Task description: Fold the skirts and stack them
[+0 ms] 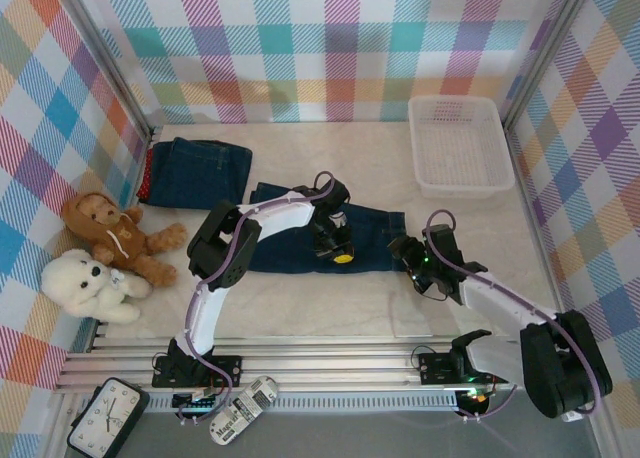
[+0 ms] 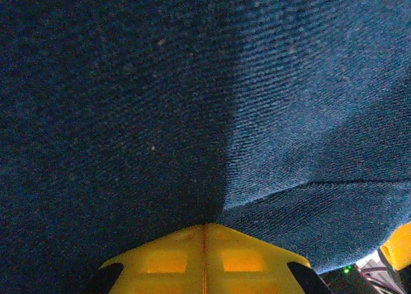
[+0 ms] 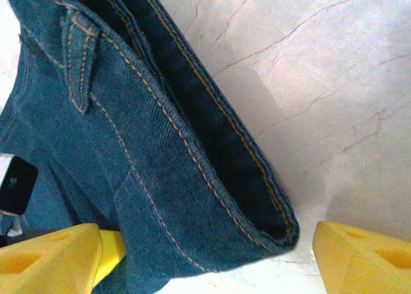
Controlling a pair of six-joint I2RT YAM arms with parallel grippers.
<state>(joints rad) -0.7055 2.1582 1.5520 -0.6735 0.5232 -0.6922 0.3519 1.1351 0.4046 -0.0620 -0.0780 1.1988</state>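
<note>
Top external view: a dark blue denim skirt (image 1: 375, 228) lies spread flat at the middle of the table (image 1: 300, 308). The left gripper (image 1: 340, 250) is down on its centre and the right gripper (image 1: 412, 260) sits at its right edge. A second denim skirt (image 1: 195, 173), already folded, lies at the far left with a red skirt (image 1: 148, 175) peeking out beside it.

Left wrist view: the yellow fingers (image 2: 167, 262) are clenched together. A crease in the denim runs straight up from their tips, so they look to be pinching a ridge of cloth.

Right wrist view: the jaws stand released and wide, one finger (image 3: 51, 255) at the cloth and the other on bare table. The stitched waistband edge with its belt loop (image 3: 83, 56) lies between them, not yet gripped.

Denim like this is probably heavy for cloth and fairly stiff. It should hold a fold well, but it will drag on the table and sag if lifted from one point. The thick double-stitched band is likely the firmest place to hold, taken deep enough to catch both layers. A shallow pinch at mid-panel could slip out.
</note>
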